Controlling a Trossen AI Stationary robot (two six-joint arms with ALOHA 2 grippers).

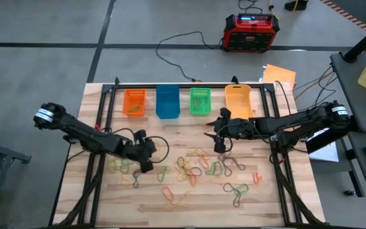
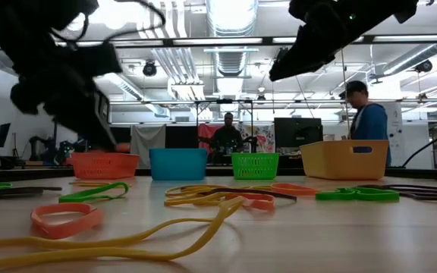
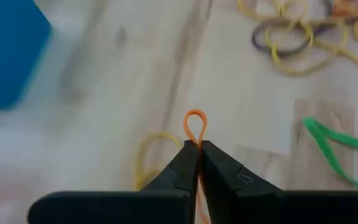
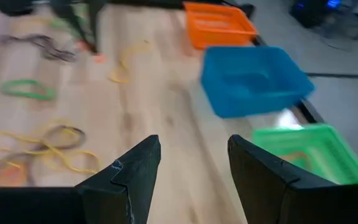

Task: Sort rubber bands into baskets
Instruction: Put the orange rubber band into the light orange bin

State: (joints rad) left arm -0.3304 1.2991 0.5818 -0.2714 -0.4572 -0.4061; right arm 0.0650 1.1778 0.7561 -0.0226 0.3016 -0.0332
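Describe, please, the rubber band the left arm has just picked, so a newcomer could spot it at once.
Start at the wooden table and follow the left arm to its pincer, in front of the orange basket and blue basket. Its fingers are shut on an orange rubber band, a small loop poking out past the tips. Unlike the bands lying loose around it, this one is pinched.

Bare desk (image 1: 170,130) lay between baskets (image 1: 168,102) and bands (image 1: 192,166) (both arms reached in there).
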